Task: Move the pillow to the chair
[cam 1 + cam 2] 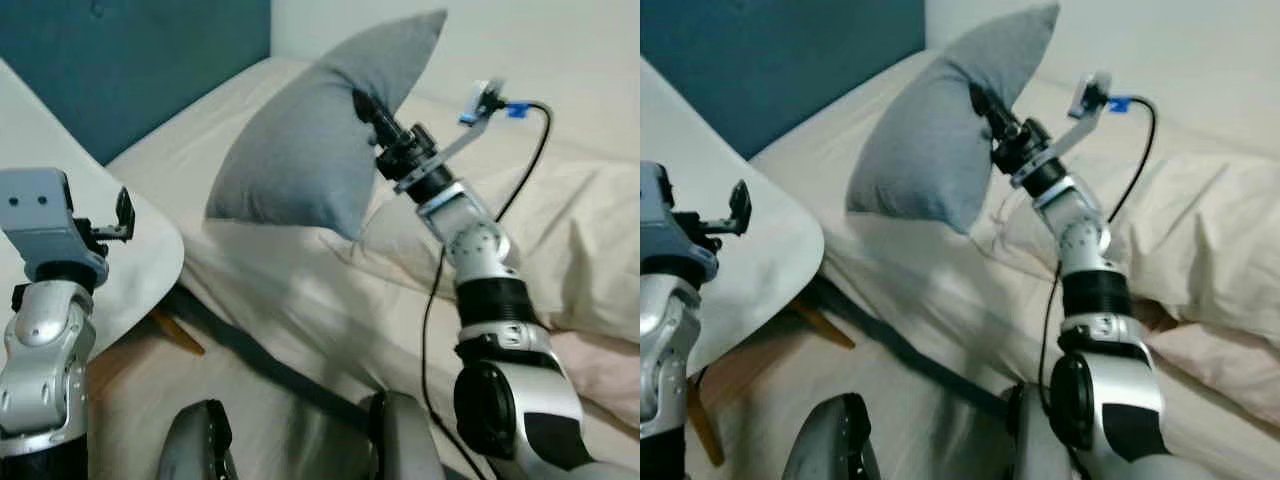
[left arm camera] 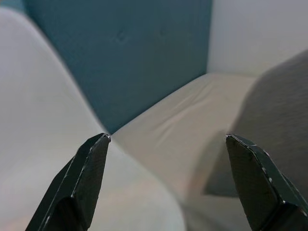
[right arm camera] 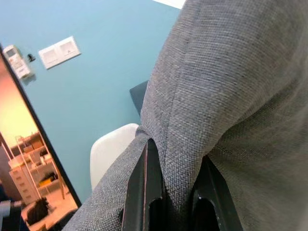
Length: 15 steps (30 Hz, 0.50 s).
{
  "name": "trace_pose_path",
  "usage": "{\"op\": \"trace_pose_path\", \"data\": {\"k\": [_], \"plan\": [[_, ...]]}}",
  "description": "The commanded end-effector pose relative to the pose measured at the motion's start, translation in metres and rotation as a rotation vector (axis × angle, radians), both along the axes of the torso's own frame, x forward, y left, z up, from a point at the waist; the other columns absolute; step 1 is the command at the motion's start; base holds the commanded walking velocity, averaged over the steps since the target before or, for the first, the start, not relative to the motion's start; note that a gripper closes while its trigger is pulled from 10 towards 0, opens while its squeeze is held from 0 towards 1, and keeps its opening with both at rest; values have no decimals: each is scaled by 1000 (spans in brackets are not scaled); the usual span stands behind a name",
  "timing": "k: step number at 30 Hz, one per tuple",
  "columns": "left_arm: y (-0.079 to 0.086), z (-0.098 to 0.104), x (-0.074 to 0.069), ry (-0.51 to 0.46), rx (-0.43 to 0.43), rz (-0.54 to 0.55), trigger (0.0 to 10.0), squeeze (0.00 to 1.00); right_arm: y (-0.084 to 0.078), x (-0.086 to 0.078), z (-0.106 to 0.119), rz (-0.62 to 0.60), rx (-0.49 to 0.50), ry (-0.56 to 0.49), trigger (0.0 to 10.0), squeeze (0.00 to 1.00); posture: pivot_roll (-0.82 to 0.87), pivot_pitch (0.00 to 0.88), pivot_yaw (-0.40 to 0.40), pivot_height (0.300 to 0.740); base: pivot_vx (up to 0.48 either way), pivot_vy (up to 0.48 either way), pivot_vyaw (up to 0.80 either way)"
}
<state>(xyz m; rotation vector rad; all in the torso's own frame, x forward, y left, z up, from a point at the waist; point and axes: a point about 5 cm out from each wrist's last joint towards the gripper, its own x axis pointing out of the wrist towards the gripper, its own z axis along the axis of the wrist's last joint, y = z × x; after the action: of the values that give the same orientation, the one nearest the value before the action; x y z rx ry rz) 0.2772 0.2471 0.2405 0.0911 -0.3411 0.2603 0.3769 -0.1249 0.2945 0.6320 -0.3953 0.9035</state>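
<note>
A grey pillow hangs in the air above the bed, held up by one edge. My right gripper is shut on that edge; in the right wrist view its black fingers pinch a fold of the grey fabric. The white chair stands at the left, beside the bed. My left gripper is raised over the chair seat, open, with nothing between its fingers. The pillow shows at one side of the left wrist view.
The bed with a beige sheet runs back to a teal headboard. A crumpled cream duvet lies at the right. A wooden chair leg and a dark strap sit low beside the bed.
</note>
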Motion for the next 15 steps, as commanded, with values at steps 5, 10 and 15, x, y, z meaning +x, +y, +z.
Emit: {"op": "trace_pose_path", "data": {"k": [5, 10, 15], "plan": [[-24, -11, 0, 13, -15, -74, 10000, 0, -2, -10, -20, -56, -120, -7, 0, 0, 93, 0, -58, 476, 0, 0, 0], [-63, -12, -3, -8, -40, -181, 10000, 0, 18, -38, -14, 37, -68, 25, 0, 0, 63, 0, -68, 501, 0, 0, 0], [-79, -22, -6, 23, -73, -221, 10000, 0, 34, -54, -39, 106, -92, 87, 0, 0, 67, 0, -64, 516, 0, 0, 0]]}}
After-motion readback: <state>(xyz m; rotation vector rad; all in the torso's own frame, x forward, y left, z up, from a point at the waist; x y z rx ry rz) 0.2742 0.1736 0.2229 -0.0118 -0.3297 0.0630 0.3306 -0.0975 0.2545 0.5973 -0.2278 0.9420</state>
